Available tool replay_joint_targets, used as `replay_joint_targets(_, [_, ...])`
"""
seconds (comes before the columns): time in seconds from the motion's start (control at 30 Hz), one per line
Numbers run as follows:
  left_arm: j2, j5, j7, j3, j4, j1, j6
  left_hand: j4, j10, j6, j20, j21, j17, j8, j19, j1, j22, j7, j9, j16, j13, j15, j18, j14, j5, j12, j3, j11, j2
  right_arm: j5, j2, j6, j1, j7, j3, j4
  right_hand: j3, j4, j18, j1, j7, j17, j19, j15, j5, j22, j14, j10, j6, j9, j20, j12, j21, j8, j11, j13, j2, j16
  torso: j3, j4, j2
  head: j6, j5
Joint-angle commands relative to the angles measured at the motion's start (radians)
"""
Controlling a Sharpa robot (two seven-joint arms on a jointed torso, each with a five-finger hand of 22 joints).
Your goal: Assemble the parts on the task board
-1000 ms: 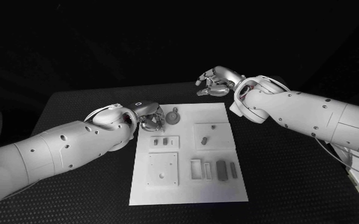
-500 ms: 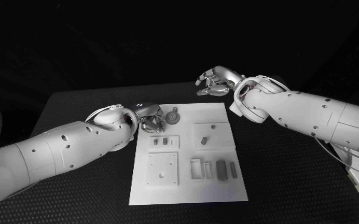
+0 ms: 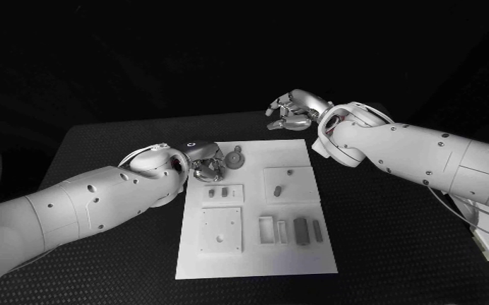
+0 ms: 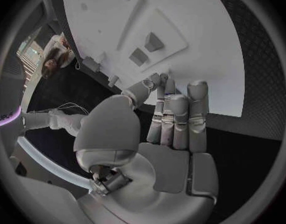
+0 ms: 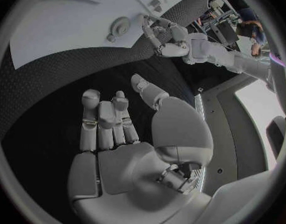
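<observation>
An early step is judged in hand. The left hand [image 3: 207, 162] is held at the task board's [image 3: 255, 262] far-left corner, fingers together and empty, beside the round part [image 3: 235, 159]. The right hand [image 3: 293, 111] hovers beyond the board, fingers loosely apart. Next, that part must be gripped.

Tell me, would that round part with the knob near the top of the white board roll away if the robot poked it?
Probably not. The round part seems to lie flat on the task board, so a poke would likely slide it rather than roll it. It looks small and stiff, so probably light and easy to knock. Its knob might give the left hand somewhere to pinch.
</observation>
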Motion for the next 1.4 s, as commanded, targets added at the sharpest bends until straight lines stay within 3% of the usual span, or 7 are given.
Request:
replay_joint_targets(0.03, [0.004, 0.005, 0.006, -0.002, -0.004, -0.001, 0.013, -0.001, 0.015, 0.005, -0.004, -0.005, -0.001, 0.003, -0.001, 0.007, 0.011, 0.002, 0.001, 0.0, 0.011, -0.003, 0.121, 0.005, 0.004, 0.003, 0.004, 0.007, 0.014, -0.001, 0.001, 0.01, 0.0, 0.009, 0.001, 0.0, -0.003, -0.003, 0.044, -0.001, 0.007, -0.002, 0.008, -0.001, 0.002, 0.009, -0.008, -0.005, 0.001, -0.001, -0.003, 0.007, -0.005, -0.002, 0.001, -0.001, 0.009, 0.003, -0.0005, -0.0005, 0.0, -0.001, -0.001])
replay_joint_targets(0.77, [0.023, -0.009, 0.003, -0.026, -0.031, -0.007, 0.048, -0.002, 0.016, 0.003, -0.005, -0.008, -0.002, 0.004, -0.003, 0.007, 0.011, 0.002, 0.001, -0.001, 0.012, -0.004, 0.119, 0.002, 0.004, 0.001, 0.005, 0.007, 0.016, -0.001, 0.003, 0.011, 0.0, 0.009, 0.001, -0.001, -0.003, -0.003, 0.044, -0.001, 0.007, -0.002, 0.008, -0.001, 0.002, 0.009, -0.008, -0.005, 0.001, -0.001, -0.003, 0.007, -0.005, -0.002, 0.001, -0.002, 0.009, 0.003, -0.001, 0.0001, 0.0, -0.006, -0.002])
replay_joint_targets(1.4, [0.02, -0.002, 0.0, -0.029, -0.033, -0.007, 0.024, -0.003, 0.001, -0.015, -0.005, -0.019, -0.005, -0.002, -0.016, 0.001, 0.011, 0.01, -0.003, -0.005, 0.01, 0.002, 0.111, -0.013, 0.002, -0.012, 0.002, 0.013, 0.012, -0.001, -0.001, 0.01, 0.0, 0.009, 0.001, 0.0, -0.003, -0.003, 0.044, -0.001, 0.007, -0.002, 0.008, -0.001, 0.002, 0.009, -0.008, -0.005, 0.001, -0.002, -0.003, 0.007, -0.005, -0.002, 0.001, -0.002, 0.009, 0.003, -0.0003, 0.0009, 0.0, -0.004, -0.004])
